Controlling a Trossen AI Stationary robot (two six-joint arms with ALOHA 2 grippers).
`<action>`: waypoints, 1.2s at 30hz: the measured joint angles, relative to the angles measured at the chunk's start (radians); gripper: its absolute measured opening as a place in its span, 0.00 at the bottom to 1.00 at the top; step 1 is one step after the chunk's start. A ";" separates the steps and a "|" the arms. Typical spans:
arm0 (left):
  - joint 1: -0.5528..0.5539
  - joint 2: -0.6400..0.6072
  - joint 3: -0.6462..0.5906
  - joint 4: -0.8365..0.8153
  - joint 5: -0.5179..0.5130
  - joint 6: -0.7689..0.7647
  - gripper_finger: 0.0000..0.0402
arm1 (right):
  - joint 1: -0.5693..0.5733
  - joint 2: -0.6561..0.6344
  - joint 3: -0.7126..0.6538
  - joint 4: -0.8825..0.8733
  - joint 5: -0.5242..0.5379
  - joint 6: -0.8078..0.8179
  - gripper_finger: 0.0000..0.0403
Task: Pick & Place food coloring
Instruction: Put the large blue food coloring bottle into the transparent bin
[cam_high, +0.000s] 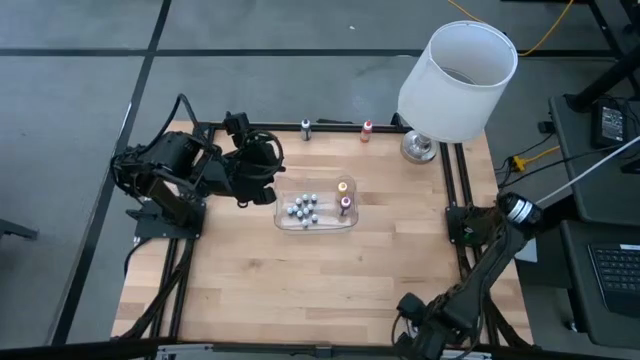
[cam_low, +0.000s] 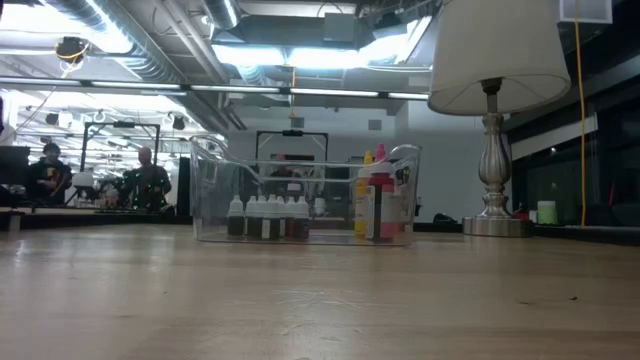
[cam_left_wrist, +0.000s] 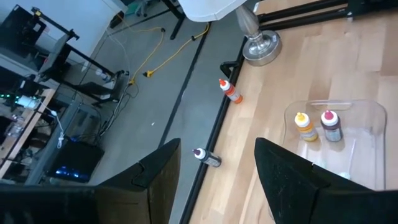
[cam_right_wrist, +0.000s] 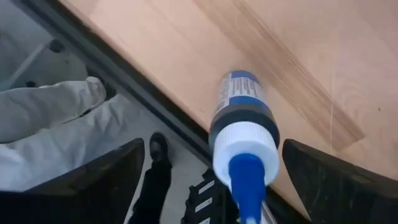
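A clear tray (cam_high: 316, 222) sits mid-table. In it stand a yellow-orange bottle (cam_high: 342, 186) (cam_left_wrist: 305, 127) and a dark purple one (cam_high: 345, 205) (cam_left_wrist: 331, 125), beside several small white-capped dropper bottles (cam_high: 303, 209). A red bottle (cam_high: 367, 130) (cam_left_wrist: 230, 91) and a dark bottle (cam_high: 306, 128) (cam_left_wrist: 206, 157) stand at the table's far edge. My left gripper (cam_left_wrist: 214, 180) is open and hovers left of the tray. My right gripper (cam_right_wrist: 211, 186) is open at the near right corner. Its fingers stand on either side of the blue bottle (cam_right_wrist: 241, 124) with gaps between; the bottle's cap end faces the camera.
A lamp with a white shade (cam_high: 458, 80) and metal base (cam_left_wrist: 261, 46) stands at the far right corner. Black frame rails (cam_high: 455, 190) run along the table's edges. A person's pale trouser legs and dark shoe (cam_right_wrist: 155, 152) show just off the near edge. Bare wood lies near the tray.
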 joint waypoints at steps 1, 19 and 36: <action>0.004 0.000 0.000 0.000 0.002 0.002 0.50 | 0.000 0.010 0.000 -0.001 -0.002 0.001 0.94; 0.047 0.000 0.000 0.000 0.080 -0.005 0.50 | -0.002 0.040 0.000 -0.060 -0.004 -0.005 0.62; 0.047 0.000 0.000 0.000 0.080 0.010 0.50 | -0.051 0.039 0.022 -0.084 -0.004 -0.051 0.38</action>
